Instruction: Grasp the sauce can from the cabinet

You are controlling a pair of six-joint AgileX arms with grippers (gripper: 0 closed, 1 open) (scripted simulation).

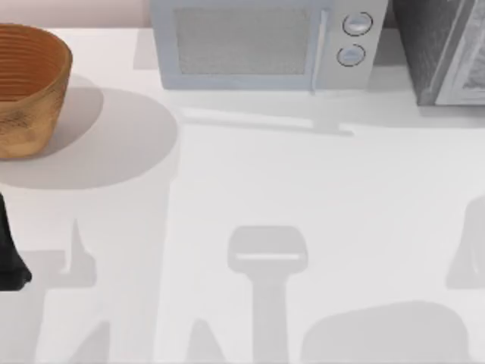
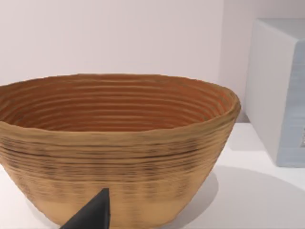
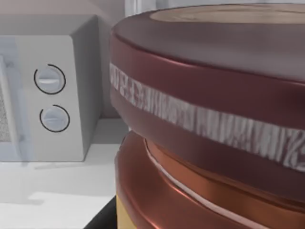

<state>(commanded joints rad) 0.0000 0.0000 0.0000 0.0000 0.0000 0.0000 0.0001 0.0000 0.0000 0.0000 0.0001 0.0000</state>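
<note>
Sauce can (image 3: 209, 119) looms against the right wrist camera; jaw state cannot be told.

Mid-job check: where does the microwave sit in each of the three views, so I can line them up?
Top view: the microwave stands at the table's back edge, near the middle, between the basket and the cabinet.
Left wrist view: its plain pale grey side rises beyond the basket.
Right wrist view: its end with two round dials stands behind the sauce can.
Shared landmark: the white table.
</note>
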